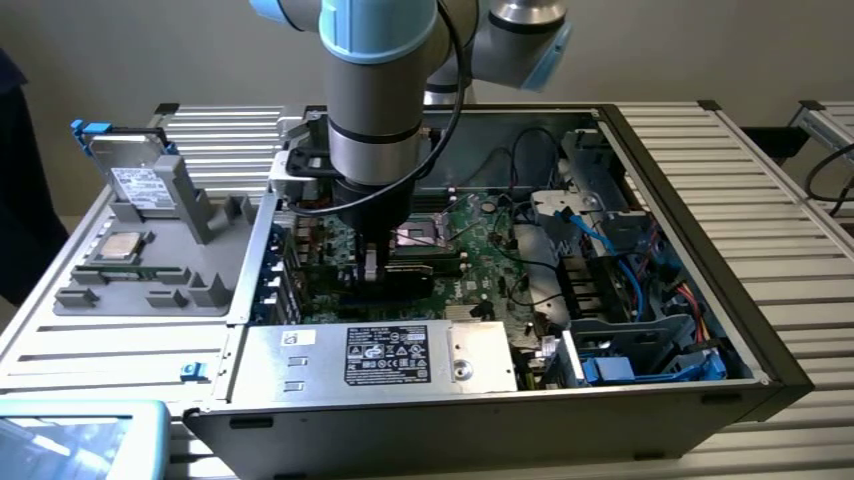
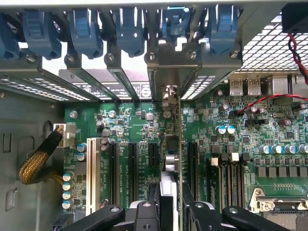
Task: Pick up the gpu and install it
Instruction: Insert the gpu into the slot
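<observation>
My gripper (image 1: 378, 266) reaches down into the open computer case (image 1: 694, 180), over the green motherboard (image 1: 467, 250). It is shut on the gpu (image 1: 407, 278), which shows as a dark card held on edge between the fingers. In the wrist view the gpu (image 2: 174, 154) is seen edge-on, a thin green board with its silvery bracket end (image 2: 168, 94) up against the rear slot openings. The gripper (image 2: 171, 195) clamps it from both sides. The card stands upright among the black expansion slots (image 2: 132, 168); I cannot tell whether its lower edge sits in a slot.
A grey parts holder (image 1: 147, 270) at the exterior view's left carries a silver hard drive (image 1: 140, 185) and a processor (image 1: 120, 247). The power supply (image 1: 400, 355) sits at the case's rear. Blue cables and a drive cage (image 1: 641, 340) crowd the exterior view's right. Blue bracket clips (image 2: 82, 33) line the rear.
</observation>
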Controlling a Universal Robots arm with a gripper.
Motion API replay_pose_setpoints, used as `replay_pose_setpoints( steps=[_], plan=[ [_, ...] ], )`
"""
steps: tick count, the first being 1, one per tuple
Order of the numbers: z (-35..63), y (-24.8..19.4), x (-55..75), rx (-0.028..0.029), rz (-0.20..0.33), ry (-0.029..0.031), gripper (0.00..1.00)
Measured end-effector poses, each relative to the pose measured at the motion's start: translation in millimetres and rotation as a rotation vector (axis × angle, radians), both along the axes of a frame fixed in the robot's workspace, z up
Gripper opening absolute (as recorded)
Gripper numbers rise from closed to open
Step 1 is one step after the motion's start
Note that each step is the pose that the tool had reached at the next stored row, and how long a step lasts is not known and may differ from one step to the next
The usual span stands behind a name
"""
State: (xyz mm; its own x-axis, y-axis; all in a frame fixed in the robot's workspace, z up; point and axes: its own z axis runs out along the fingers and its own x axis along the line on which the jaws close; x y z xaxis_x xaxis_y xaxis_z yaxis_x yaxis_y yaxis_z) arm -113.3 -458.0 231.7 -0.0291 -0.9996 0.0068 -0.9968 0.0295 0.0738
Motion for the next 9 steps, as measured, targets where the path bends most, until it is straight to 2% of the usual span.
replay_pose_setpoints(
  steps=[9],
  plan=[
    [0.0, 0.0, -0.6, 0.0, 0.0, -0.0015, 0.29]
  ],
)
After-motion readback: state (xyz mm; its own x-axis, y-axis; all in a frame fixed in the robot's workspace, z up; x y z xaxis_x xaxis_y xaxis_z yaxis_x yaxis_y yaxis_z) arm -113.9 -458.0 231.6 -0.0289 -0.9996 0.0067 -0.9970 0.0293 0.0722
